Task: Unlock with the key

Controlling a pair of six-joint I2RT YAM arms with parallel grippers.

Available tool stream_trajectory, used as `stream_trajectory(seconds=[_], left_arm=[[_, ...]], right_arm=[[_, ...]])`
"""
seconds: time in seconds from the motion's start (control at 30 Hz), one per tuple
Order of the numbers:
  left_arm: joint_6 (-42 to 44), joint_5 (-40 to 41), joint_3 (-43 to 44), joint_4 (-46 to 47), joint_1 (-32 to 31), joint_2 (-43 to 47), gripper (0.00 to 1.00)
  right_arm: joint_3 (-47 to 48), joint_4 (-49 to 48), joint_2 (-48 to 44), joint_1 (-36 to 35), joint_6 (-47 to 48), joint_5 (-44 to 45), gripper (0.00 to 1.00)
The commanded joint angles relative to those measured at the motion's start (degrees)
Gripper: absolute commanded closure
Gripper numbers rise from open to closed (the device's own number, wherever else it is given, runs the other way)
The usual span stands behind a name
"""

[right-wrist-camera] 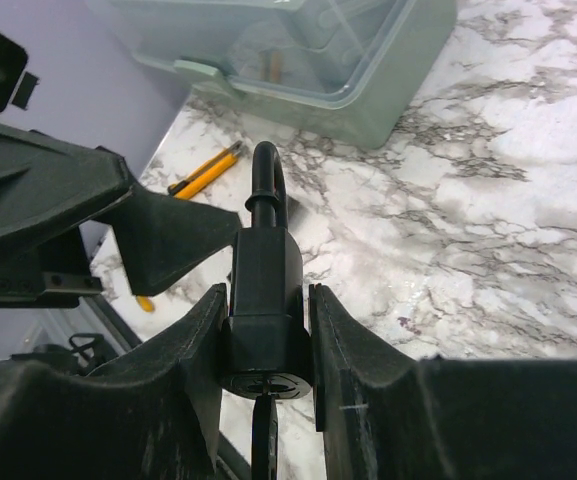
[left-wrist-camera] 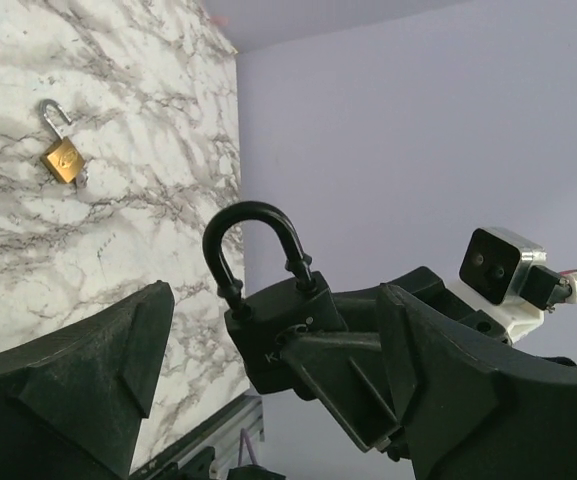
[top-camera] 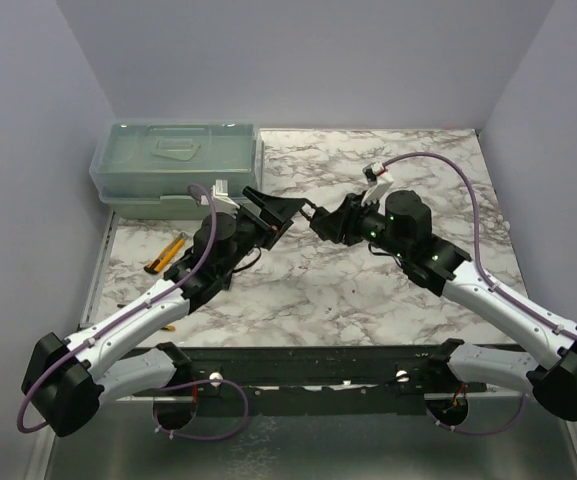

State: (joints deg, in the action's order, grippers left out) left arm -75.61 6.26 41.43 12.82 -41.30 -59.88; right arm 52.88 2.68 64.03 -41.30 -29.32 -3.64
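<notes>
Right gripper (right-wrist-camera: 266, 300): jaws clenched on the body of a black metal padlock (right-wrist-camera: 265, 265). The tiny dark key (right-wrist-camera: 265, 437) appears seated in its keyhole. Left gripper (top-camera: 280, 213): jaws released, spread beside the padlock. Far left on the marble counter (top-camera: 368, 290): a translucent lidded plastic box (top-camera: 173, 165).

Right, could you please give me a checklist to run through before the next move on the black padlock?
1. Right gripper clamped on black padlock: ok.
2. Left gripper open, fingers either side of it: ok.
3. Key in keyhole: cannot tell; a dark piece hangs beneath the lock.
4. Shackle released: not ok, both legs look seated.
5. Yellow utility knife well off to the side: ok.
</notes>
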Motion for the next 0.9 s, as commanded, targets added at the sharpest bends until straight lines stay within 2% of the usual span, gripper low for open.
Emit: stream_trajectory(seconds=[0.0, 0.2, 0.43, 0.87], left_arm=[[3.9, 0.0, -2.3, 7.5, 0.3, 1.1, 0.13], [3.8, -3.1, -2.1, 11.4, 0.4, -0.6, 0.19], [2.6, -3.2, -2.3, 11.8, 0.3, -1.5, 0.29], [0.8, -4.2, -1.9, 12.5, 0.3, -4.5, 0.36]], right_arm=[[0.0, -4.5, -3.1, -0.3, -1.8, -7.0, 1.0], [-0.3, -6.2, -4.0, -0.3, -2.0, -11.8, 1.0], [-1.3, -8.2, -5.1, -0.3, -2.3, -13.4, 1.0], [-1.0, -10.8, -3.7, -0.2, -1.8, -17.9, 1.0]])
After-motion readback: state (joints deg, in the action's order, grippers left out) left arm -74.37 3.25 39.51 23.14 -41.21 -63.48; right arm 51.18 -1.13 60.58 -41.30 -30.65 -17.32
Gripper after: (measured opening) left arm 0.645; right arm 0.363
